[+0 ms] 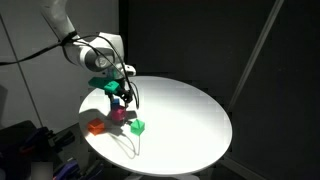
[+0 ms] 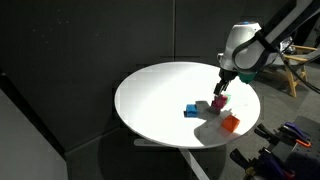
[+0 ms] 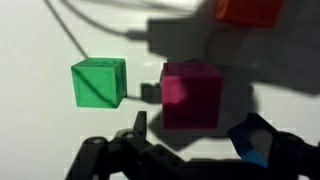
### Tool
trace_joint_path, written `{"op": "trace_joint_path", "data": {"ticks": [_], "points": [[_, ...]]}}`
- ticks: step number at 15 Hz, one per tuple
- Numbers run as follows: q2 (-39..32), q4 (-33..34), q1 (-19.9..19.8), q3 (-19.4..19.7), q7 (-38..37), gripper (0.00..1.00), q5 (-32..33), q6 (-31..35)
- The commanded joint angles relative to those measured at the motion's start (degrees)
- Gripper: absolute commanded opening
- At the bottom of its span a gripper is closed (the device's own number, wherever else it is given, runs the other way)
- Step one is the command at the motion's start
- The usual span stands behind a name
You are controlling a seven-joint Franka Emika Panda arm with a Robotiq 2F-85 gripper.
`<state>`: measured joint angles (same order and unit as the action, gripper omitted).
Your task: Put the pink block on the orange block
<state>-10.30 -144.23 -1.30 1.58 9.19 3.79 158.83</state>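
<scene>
The gripper [image 3: 193, 135] hangs with its two fingers spread wide, holding nothing. The pink block [image 3: 190, 95] sits on the white table [image 1: 190, 110] just ahead, with a gap on each side. The green block [image 3: 98, 82] is near it; the orange block [image 3: 247, 10] is farther (cut by the picture's edge). The blocks sit close to the table's rim; wide white top lies beyond.

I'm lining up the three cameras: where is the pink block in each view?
In an exterior view: the pink block sits left of centre, lower half.
In an exterior view: it sits right of centre.
Wrist view: it sits near the middle.
Shared landmark: the orange block, close beside it.
</scene>
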Motion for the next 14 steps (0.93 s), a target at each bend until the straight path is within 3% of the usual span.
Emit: {"op": "trace_joint_path", "data": {"ticks": [1,14], "points": [[-0.42,-0.21,-1.31,-0.81,2.69,1.00,-0.95,1.28],[-2.77,0.47,-2.10,-0.55,2.82,1.00,-0.37,0.99]]}}
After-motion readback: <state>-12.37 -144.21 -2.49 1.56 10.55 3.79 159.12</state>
